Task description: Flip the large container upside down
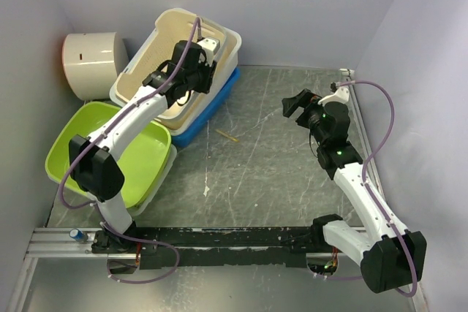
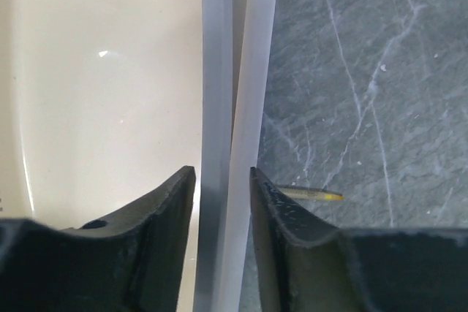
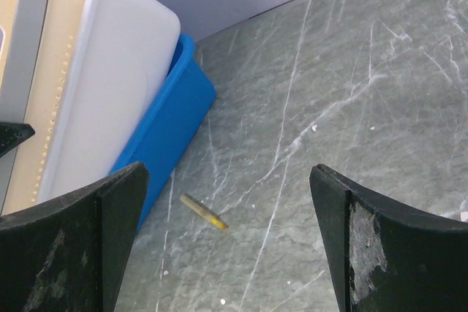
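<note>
Left fingers (image 2: 157,231) flank the big tub (image 2: 262,71) rim, close against it; I can't tell if they bite. I'd clamp firmly before rolling it over.

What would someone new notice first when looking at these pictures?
Probably the back left of the table: a cream basket nested in the large white container, which sits in a blue tub, with the left tool straddling the stacked rims. Next comes the bright green basin beside the left arm, then the right tool hanging wide open over the grey table.
</note>
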Action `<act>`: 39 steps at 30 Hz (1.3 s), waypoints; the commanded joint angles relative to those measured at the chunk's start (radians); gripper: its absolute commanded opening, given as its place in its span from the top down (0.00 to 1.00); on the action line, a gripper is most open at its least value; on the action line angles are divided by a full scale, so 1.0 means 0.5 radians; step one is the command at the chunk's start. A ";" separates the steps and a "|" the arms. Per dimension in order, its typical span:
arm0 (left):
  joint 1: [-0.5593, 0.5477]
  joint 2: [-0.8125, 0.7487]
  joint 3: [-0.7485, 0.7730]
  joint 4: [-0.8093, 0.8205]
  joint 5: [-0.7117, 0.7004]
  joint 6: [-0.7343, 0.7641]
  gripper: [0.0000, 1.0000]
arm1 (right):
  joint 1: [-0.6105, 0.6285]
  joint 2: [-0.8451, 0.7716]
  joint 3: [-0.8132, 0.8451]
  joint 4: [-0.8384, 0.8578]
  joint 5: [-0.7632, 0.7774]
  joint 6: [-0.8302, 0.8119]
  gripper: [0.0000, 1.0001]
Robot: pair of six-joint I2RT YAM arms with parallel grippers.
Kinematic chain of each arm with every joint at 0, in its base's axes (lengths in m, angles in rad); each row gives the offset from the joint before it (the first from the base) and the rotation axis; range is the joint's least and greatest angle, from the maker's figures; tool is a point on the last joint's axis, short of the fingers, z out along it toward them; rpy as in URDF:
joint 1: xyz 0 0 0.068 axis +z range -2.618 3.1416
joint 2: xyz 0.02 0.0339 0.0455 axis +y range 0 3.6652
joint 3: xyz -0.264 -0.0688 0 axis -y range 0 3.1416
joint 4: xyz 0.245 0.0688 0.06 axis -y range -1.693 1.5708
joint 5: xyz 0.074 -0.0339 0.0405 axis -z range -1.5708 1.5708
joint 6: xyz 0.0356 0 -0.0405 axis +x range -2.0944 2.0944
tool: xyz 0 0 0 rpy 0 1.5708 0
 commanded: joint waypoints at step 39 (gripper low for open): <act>-0.267 -0.160 1.306 0.028 0.986 -0.268 0.93 | 0.006 -0.069 1.044 -0.899 1.573 -0.388 0.09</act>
